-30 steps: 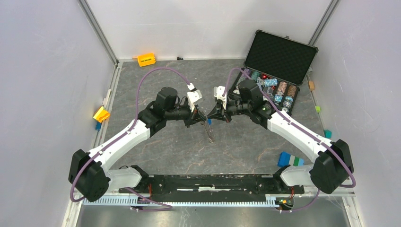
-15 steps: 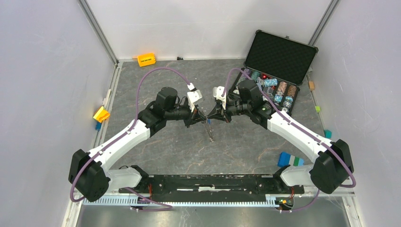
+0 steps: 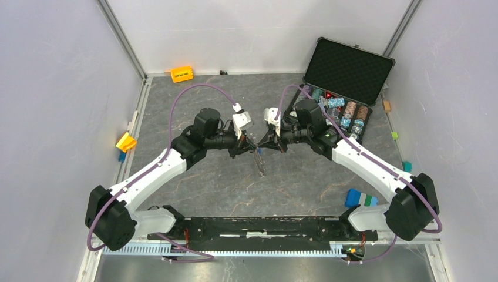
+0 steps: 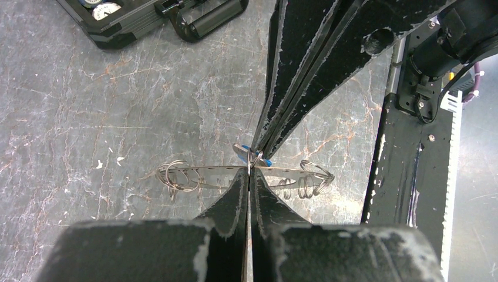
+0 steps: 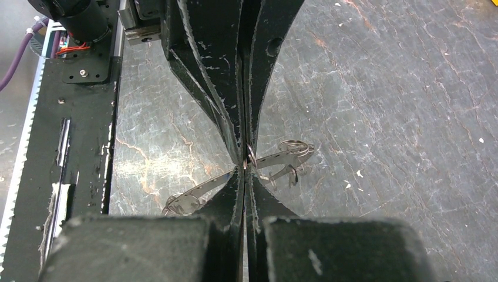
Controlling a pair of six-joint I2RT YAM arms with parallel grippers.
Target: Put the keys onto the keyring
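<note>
Now | left tool [image 4: 249, 175] clamps thin metal keyring [image 4: 199, 171] | right tool [image 4: 257, 154] pinches blue-headed key [image 4: 265, 160] (tips meeting)

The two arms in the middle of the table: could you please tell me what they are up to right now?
Both arms meet tip to tip over the table. The left gripper is shut on the keyring, a thin metal band with small wire loops near both ends, held off the surface. The right gripper is shut too and seems to pinch a blue-headed key right against the band. Whether the key is threaded on yet cannot be told.
</note>
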